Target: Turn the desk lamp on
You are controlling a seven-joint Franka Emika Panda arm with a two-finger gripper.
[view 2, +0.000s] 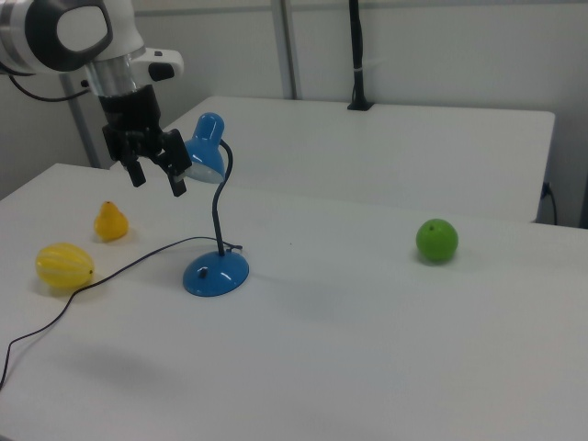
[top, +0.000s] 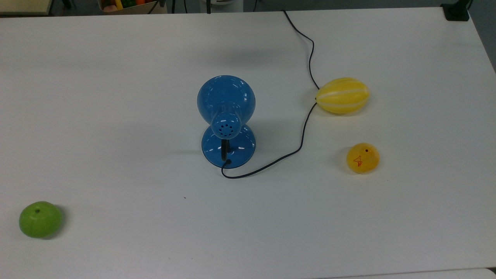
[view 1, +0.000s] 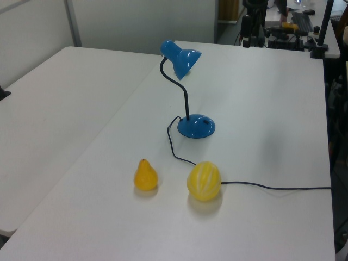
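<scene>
The desk lamp (top: pixel 226 116) stands mid-table, a glossy blue dome shade (view 1: pixel 186 60) on a bent black neck above a round blue base (view 2: pixel 217 273). Its thin black cord (top: pixel 305 130) runs from the base toward the top view's upper right. I see no light under the shade. In the right view my gripper (view 2: pixel 159 182) hangs open in the air just left of the shade (view 2: pixel 207 154), well above the table, with nothing between its fingers.
A yellow striped melon (top: pixel 342 95) lies on the cord's path, with a yellow pear (top: pixel 362 157) near it. A green apple (top: pixel 40 219) sits at the top view's lower left. The white table (top: pixel 116 77) meets a second table in the left view.
</scene>
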